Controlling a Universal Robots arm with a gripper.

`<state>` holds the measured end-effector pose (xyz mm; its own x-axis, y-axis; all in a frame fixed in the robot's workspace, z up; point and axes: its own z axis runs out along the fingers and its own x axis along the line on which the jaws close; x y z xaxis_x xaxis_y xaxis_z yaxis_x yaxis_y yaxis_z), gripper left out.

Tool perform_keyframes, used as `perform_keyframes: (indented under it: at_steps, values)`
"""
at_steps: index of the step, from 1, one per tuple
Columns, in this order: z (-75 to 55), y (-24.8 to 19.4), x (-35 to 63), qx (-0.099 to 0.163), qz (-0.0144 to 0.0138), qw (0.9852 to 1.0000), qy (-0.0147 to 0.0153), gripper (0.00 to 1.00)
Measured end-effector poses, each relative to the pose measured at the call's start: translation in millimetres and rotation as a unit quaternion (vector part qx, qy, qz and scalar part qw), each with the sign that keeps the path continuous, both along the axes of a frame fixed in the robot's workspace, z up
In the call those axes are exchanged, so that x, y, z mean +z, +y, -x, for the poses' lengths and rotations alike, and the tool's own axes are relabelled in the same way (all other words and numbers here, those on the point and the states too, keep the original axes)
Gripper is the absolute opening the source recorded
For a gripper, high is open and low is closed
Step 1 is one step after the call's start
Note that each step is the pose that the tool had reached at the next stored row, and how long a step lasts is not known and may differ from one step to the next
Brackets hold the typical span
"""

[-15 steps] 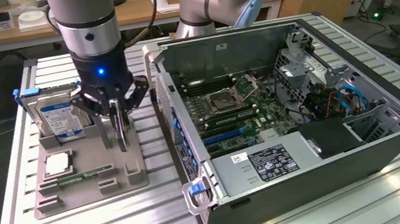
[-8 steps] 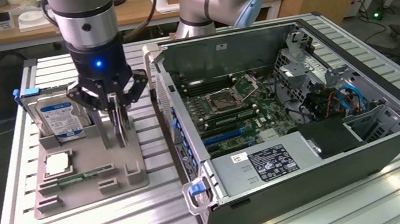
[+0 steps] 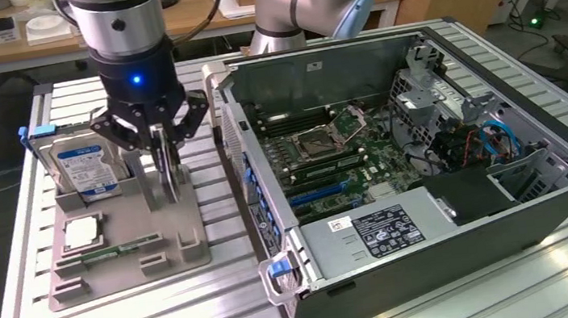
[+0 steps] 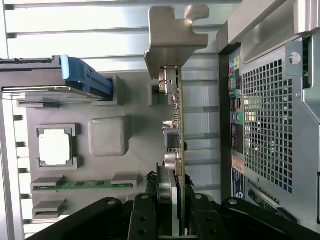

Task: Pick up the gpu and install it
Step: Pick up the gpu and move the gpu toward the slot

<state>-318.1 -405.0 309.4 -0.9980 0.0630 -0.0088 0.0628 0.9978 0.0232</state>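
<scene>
Black two-finger gripper [image 4: 171,200] clamped on the thin dark gpu card [image 4: 176,120] with silver end bracket [image 4: 172,42], held on edge above the grey plastic fixture tray [image 3: 129,263], centre-left of exterior frame. Light, stiff, fragile, I'd say: grip board edges, not components.

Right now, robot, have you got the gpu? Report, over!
Gripper shut on gpu. It hangs on edge above the tray, next to the hard drive. Open case alongside, path looks clear.
</scene>
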Motion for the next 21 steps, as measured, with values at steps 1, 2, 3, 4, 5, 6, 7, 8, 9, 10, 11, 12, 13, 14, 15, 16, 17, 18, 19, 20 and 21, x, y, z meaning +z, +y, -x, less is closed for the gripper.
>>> perform_keyframes:
  at_steps: [1, 2, 3, 4, 5, 6, 7, 8, 9, 10, 11, 12, 13, 14, 15, 16, 17, 18, 19, 20, 21]
  values:
    - [0.0, 0.0, 1.2, 0.000, -0.0001, 1.0000, 0.0000, 0.29]
    - [0.0, 0.0, 2.6, 0.000, -0.0003, 1.0000, 0.0000, 0.29]
    - [0.0, 0.0, 4.0, 0.000, -0.0007, 1.0000, 0.0000, 0.29]
    - [0.0, 0.0, 5.6, 0.000, -0.0011, 1.0000, 0.0000, 0.29]
    - [0.0, 0.0, 7.6, 0.000, -0.0020, 1.0000, 0.0000, 0.29]
    - [0.0, 0.0, 9.3, 0.000, -0.0027, 1.0000, 0.0000, 0.29]
    - [0.0, 0.0, 11.0, 0.000, -0.0032, 1.0000, 0.0000, 0.29]
    - [0.0, 0.0, 12.6, 0.000, -0.0038, 1.0000, 0.0000, 0.29]
    - [0.0, 0.0, 14.0, 0.000, -0.0045, 1.0000, 0.0000, 0.29]
    - [0.0, 0.0, 15.3, 0.000, -0.0052, 1.0000, 0.0000, 0.29]
    - [0.0, 0.0, 16.6, 0.000, -0.0055, 1.0000, 0.0000, 0.29]
    - [0.0, 0.0, 17.9, 0.000, -0.0058, 1.0000, 0.0000, 0.29]
    - [0.0, 0.0, 19.1, 0.000, -0.0061, 1.0000, 0.0000, 0.29]
    - [0.0, 0.0, 20.6, 0.000, -0.0062, 1.0000, 0.0000, 0.29]
    - [0.0, 0.0, 22.5, 0.000, -0.0062, 1.0000, 0.0000, 0.29]
    - [0.0, 0.0, 24.2, 0.000, -0.0063, 1.0000, 0.0000, 0.29]
    - [0.0, 0.0, 25.7, 0.000, -0.0065, 1.0000, 0.0000, 0.29]
    - [0.0, 0.0, 27.3, 0.000, -0.0069, 1.0000, 0.0000, 0.29]
    - [0.0, 0.0, 28.6, 0.000, -0.0071, 1.0000, 0.0000, 0.29]
    - [0.0, 0.0, 30.1, 0.000, -0.0073, 1.0000, 0.0000, 0.29]
    - [0.0, 0.0, 32.2, 0.000, -0.0075, 1.0000, 0.0000, 0.29]
